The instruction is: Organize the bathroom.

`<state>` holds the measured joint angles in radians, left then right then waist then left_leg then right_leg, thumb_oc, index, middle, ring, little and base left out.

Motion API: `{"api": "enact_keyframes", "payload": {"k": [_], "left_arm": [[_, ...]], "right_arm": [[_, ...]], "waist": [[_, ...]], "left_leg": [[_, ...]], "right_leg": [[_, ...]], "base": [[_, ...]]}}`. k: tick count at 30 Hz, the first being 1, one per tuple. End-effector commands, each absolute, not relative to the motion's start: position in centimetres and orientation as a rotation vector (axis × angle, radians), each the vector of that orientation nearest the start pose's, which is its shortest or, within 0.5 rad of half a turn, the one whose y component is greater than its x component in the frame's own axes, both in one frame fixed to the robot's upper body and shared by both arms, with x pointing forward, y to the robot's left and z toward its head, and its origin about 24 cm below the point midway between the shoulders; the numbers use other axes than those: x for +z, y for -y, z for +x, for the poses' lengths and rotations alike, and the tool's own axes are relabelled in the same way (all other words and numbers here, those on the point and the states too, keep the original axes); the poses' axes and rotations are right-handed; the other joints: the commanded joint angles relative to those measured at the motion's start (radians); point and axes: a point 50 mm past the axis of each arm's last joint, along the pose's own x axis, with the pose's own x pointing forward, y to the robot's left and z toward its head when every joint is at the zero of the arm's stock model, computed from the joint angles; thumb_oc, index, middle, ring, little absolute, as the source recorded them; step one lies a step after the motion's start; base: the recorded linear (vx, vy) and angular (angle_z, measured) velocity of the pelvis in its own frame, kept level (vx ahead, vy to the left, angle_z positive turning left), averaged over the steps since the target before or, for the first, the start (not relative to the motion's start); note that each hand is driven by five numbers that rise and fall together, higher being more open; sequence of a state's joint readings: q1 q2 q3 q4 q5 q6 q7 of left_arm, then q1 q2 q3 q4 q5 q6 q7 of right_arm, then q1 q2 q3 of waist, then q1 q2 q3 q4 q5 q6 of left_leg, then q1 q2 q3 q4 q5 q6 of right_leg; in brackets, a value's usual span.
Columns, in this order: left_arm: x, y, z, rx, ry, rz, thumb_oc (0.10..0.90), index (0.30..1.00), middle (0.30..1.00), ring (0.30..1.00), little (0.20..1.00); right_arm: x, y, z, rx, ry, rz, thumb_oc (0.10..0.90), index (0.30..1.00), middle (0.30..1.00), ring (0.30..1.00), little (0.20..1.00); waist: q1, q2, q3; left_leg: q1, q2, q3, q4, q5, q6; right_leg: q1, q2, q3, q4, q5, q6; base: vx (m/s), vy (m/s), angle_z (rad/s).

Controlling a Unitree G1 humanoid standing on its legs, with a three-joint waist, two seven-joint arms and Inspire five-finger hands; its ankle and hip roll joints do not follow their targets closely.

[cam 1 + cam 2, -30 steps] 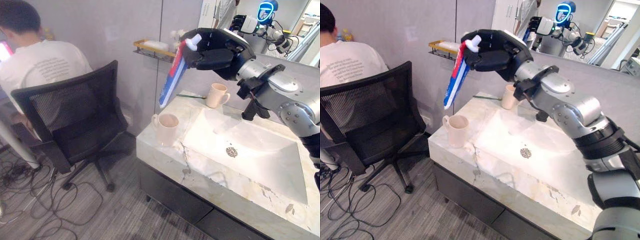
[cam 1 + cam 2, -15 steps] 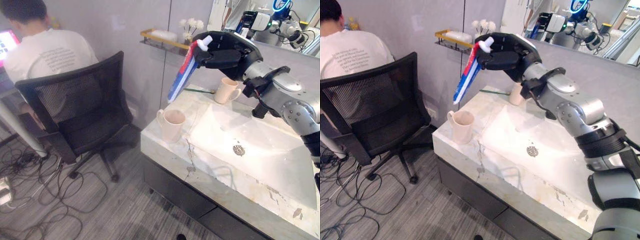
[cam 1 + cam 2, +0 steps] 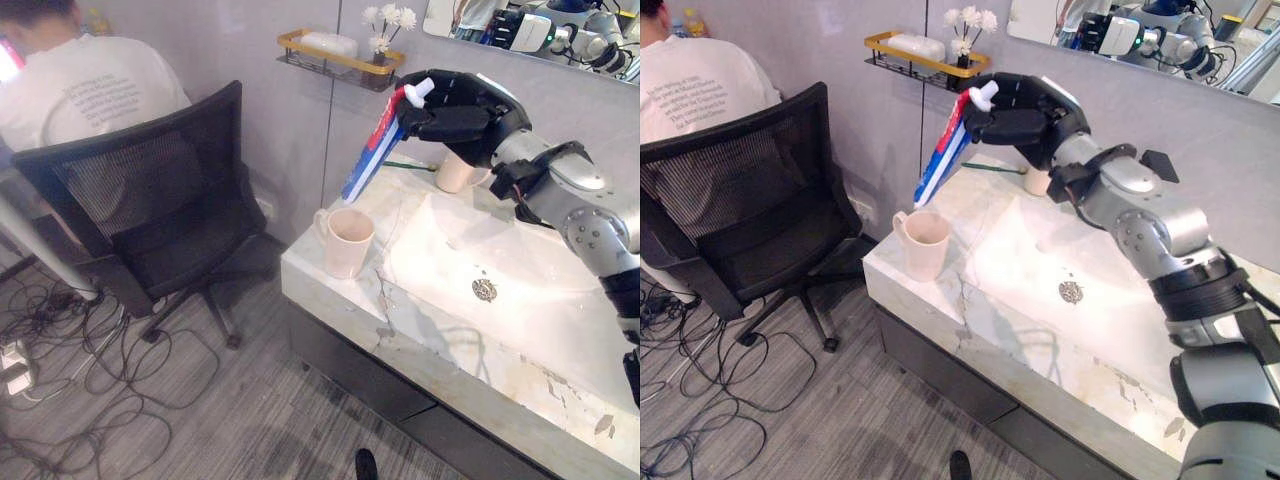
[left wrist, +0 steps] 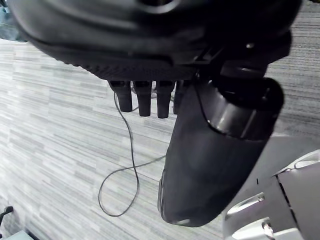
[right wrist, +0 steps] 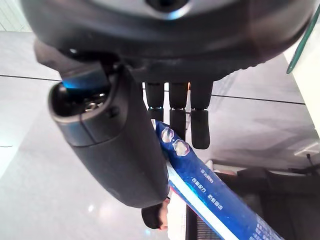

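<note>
Item, near mug [image 3: 347, 240]: cream, upright and empty, at the counter's [image 3: 330, 292] left corner, close to the front edge. Open floor lies beyond that edge at 9 o'clock, then a black office chair [image 3: 150, 210] with a seated person [image 3: 85, 85] behind it.

Item, toothpaste tube [image 3: 372, 153]: red, white and blue, cap up, hanging tail-down above the near mug, toward 12 o'clock of it and clear of the rim. Not yet stowed; judged the step in hand.

Item, right hand [image 3: 462, 103]: fingers and thumb curled round the tube's cap end.

Item, left hand [image 4: 145, 102]: fingers hang relaxed and straight, holding nothing, over grey floor.

Item, sink basin [image 3: 500, 275]: at 3 o'clock of the near mug, bare to the drain; ample room for the arm above it.

Item, far mug [image 3: 455, 172]: cream, at the back of the counter under the right hand; a green-handled toothbrush [image 3: 408, 166] lies loose beside it, judged still to tidy.

Item, wall shelf [image 3: 338, 58]: gold rim, at 12 o'clock, with small white flowers [image 3: 390, 20]. Little clearance between it and the raised tube.
</note>
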<state>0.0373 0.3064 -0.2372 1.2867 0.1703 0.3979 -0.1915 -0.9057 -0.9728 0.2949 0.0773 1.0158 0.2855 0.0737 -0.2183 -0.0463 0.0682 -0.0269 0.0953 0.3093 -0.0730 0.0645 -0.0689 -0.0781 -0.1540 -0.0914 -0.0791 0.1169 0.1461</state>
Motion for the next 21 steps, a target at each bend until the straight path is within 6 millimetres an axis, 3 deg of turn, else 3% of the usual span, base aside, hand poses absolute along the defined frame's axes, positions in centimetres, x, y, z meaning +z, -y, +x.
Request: {"api": "enact_keyframes", "payload": {"k": [1, 21], "left_arm": [[-15.0, -29.3, -0.9, -0.120, -1.937, 0.532, 0.800, 0.900, 0.900, 0.900, 0.900], [-15.2, -28.9, -1.4, -0.118, -1.930, 0.526, 0.800, 0.900, 0.900, 0.900, 0.900]], "right_arm": [[36.5, 21.0, 31.2, 0.380, 0.628, -0.018, 0.400, 0.300, 0.300, 0.300, 0.300], [34.7, 21.0, 30.7, 0.426, 0.627, -0.032, 0.400, 0.300, 0.300, 0.300, 0.300]], "waist": [[0.015, -0.037, -0.045], [0.012, -0.055, -0.027]], "left_leg": [[-0.054, 0.040, -0.056, 0.275, -0.192, 0.025], [-0.085, 0.041, -0.057, 0.334, -0.211, 0.028]], "right_leg": [[-0.051, -0.027, 0.084, 0.137, -0.104, 0.067], [-0.045, -0.029, 0.094, 0.139, -0.101, 0.065]], "base": [[0.00, 0.000, 0.00], [0.00, 0.003, -0.01]]}}
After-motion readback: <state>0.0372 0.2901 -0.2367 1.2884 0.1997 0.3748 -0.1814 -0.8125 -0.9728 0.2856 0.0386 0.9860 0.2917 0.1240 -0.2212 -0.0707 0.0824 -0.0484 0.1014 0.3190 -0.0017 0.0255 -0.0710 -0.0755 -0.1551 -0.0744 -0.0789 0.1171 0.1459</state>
